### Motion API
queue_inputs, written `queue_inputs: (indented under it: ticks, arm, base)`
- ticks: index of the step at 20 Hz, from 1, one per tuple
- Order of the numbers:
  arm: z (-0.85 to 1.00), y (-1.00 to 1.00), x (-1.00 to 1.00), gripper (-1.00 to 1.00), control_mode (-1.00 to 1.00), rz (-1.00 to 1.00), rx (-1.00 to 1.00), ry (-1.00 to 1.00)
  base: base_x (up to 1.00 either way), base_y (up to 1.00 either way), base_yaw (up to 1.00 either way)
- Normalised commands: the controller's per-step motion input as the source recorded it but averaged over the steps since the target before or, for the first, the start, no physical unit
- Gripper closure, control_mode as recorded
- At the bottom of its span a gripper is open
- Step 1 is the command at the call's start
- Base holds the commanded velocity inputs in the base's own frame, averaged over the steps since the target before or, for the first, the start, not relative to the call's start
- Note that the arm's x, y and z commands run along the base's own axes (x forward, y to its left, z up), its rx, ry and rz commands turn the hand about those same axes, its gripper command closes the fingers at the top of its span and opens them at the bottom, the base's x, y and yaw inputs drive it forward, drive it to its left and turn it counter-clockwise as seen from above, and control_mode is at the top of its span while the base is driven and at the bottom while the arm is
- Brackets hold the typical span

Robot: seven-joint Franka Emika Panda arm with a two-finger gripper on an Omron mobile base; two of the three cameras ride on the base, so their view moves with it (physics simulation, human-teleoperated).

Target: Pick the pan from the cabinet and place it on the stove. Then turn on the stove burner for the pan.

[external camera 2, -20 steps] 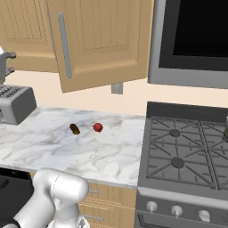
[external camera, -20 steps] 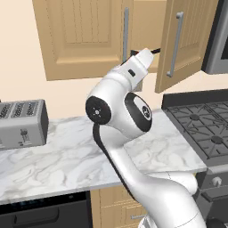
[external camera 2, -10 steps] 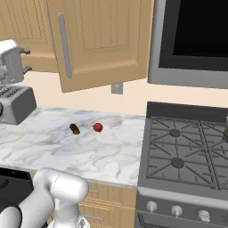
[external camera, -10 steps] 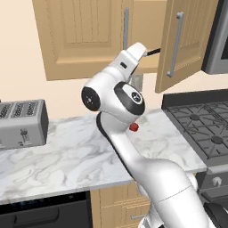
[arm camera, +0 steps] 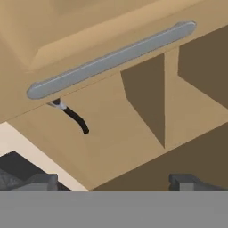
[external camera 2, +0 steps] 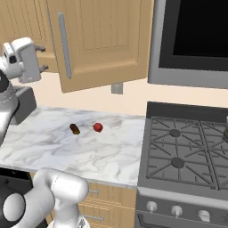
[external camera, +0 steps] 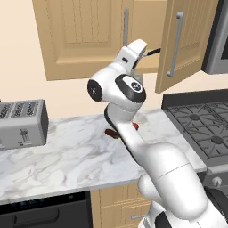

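**A:** What is the claw doing?

**B:** The gripper [arm camera: 113, 180] is spread wide and has hold of nothing. In the hand view its two dark blocky fingertips [arm camera: 186, 181] sit far apart at the bottom, aimed into the cabinet [external camera: 93, 35].

**A:** And the pan?

**B:** All I can make out of the pan [arm camera: 73, 116] is its thin black handle, a curved rod poking out from behind the open door, inside the cabinet and well apart from the fingertips. In the left base view the handle [external camera: 152, 51] juts past the white hand, between the two doors.

**A:** Materials?

**B:** The cabinet is light tan wood with recessed panels and smooth grey bar handles [arm camera: 111, 60]. One door [external camera 2: 102, 40] hangs open. The counter [external camera 2: 53, 142] is white marble with grey veining. The stove [external camera 2: 187, 156] has dark, square-ribbed iron grates over round burners, and a silver front with round knobs [external camera 2: 176, 210].

**A:** Anything else?

**B:** A boxy brushed-metal toaster [external camera: 22, 122], a small red object [external camera 2: 97, 128] and a small brown one [external camera 2: 74, 129] on the marble, near each other.

**A:** Any writing?

**B:** None I can read.
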Motion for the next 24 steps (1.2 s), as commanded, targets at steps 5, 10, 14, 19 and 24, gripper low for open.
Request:
queue_inputs:
  ticks: [5, 10, 14, 19, 24]
  arm:
    - [0.0, -0.41, 0.11, -1.0, -1.0, -0.06, -0.05, 0.06]
    - [-0.01, -0.33, 0.09, -1.0, -1.0, -0.07, -0.05, 0.08]
    - [0.0, -0.17, 0.08, -1.0, -1.0, -0.07, -0.07, 0.12]
    - [0.0, -0.13, 0.01, -1.0, -1.0, -0.06, -0.07, 0.13]
    - [0.0, -0.19, -0.01, -1.0, -1.0, -0.06, -0.06, 0.1]
  base:
    - [0.0, 0.0, 0.0]
    - [0.0, 0.0, 0.0]
    - [0.0, 0.0, 0.0]
    - [0.0, 0.0, 0.0]
    - [0.0, 0.0, 0.0]
